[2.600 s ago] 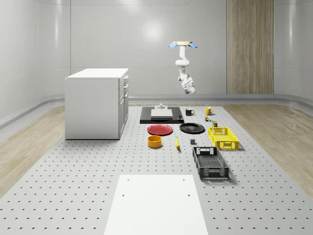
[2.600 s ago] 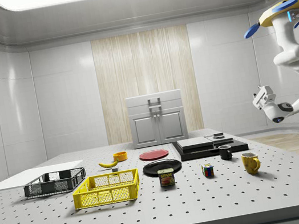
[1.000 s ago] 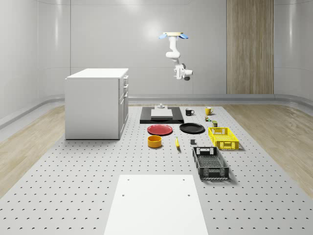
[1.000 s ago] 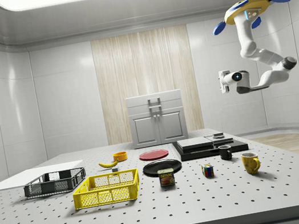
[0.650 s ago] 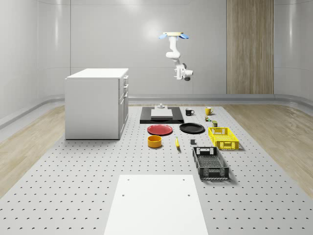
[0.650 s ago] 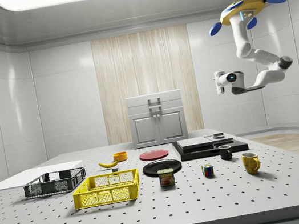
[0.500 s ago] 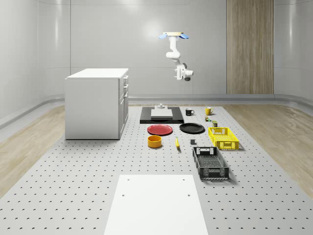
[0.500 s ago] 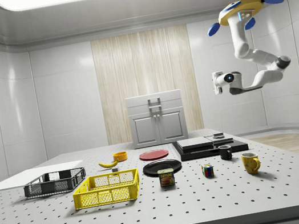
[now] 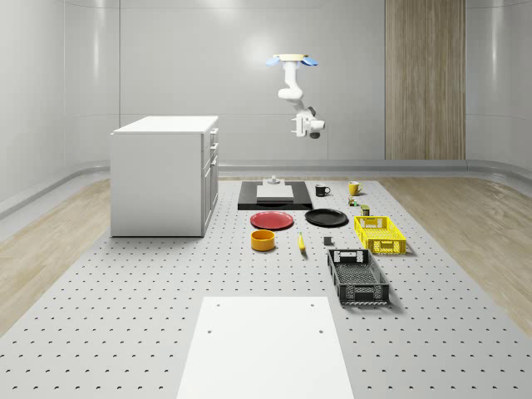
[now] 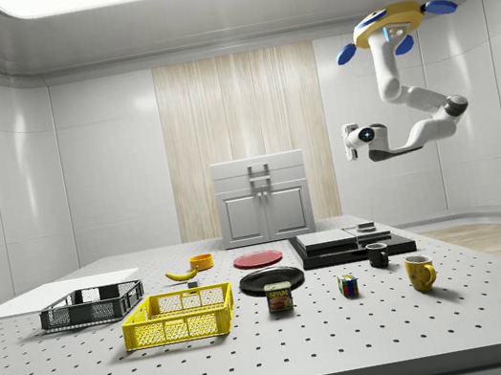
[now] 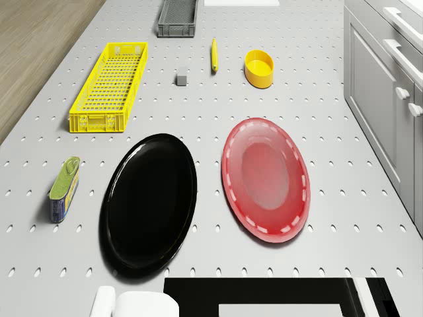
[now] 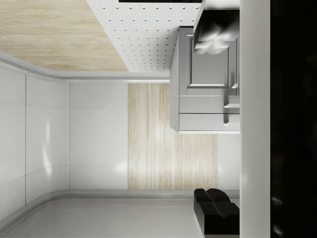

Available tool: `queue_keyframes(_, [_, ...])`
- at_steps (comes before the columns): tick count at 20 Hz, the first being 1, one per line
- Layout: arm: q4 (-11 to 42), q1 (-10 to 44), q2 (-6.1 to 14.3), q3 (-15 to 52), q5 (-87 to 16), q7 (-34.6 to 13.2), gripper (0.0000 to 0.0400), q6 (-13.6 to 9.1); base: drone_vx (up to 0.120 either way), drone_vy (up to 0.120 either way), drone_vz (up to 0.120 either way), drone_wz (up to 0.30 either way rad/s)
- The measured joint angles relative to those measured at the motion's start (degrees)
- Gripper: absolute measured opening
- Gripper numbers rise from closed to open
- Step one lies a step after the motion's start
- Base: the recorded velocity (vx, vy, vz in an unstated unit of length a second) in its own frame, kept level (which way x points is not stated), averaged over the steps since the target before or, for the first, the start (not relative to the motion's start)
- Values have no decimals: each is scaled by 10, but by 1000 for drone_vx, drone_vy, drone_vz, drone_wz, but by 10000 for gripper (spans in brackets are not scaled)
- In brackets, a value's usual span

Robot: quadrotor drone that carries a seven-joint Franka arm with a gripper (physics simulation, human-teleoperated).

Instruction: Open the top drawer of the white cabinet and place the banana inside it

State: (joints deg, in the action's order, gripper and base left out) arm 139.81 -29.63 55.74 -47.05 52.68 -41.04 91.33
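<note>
Whole-scene view, near to far. A flat white panel [image 9: 272, 345] lies nearest; beyond it, at about two o'clock, stand a black mesh crate [image 9: 357, 277] and a yellow mesh crate [image 9: 380, 234]. The small yellow banana [image 9: 301, 242] lies on the perforated table [image 9: 108, 332], just beside a squat orange bowl [image 9: 263, 240] and well apart from the boxy white cabinet [image 9: 165, 174] at its ten o'clock. Farther on lie a round red plate [image 9: 273, 220] and a round black plate [image 9: 326, 218]. The drone [image 9: 293, 60] hovers high above the table's far end, its gripper [image 9: 300, 125] carried level, facing the cabinet and holding nothing; whether the fingers are apart cannot be told. The cabinet's drawers appear closed. Step in hand: approach to the top drawer. The next move calls for descent to handle height. Compared with 2.6 s ago, drone and gripper are nearer the cabinet and the arm is raised.
</note>
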Motion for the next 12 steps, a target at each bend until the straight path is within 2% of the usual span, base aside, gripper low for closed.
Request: queue_keyframes(12, [3, -27, 26, -10, -20, -16, 400, 25, 120, -120, 0, 0])
